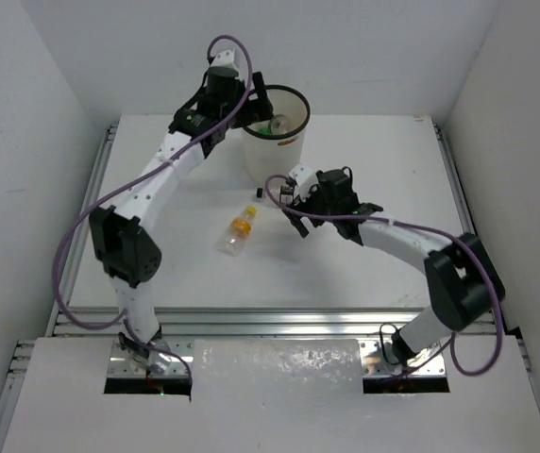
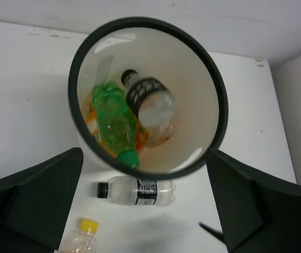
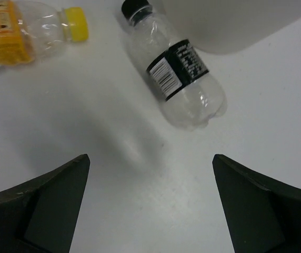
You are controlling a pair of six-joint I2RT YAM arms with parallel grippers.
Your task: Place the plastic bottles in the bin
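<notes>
The white bin (image 1: 276,157) with a black rim stands at the far middle of the table. In the left wrist view the bin (image 2: 208,79) holds a green bottle (image 2: 114,122), a clear black-label bottle (image 2: 151,101) and orange bottles (image 2: 157,139) underneath. My left gripper (image 1: 255,102) hovers open and empty over the bin's left rim. A second clear black-label bottle (image 3: 179,74) lies beside the bin's base, also seen in the left wrist view (image 2: 137,191). A clear bottle with a yellow cap (image 1: 239,229) lies nearer. My right gripper (image 1: 288,207) is open and empty, just short of the black-label bottle.
Grey rails run along the table's left, right and near edges. White walls close in the back and sides. The bin wall (image 3: 234,21) stands right behind the lying black-label bottle.
</notes>
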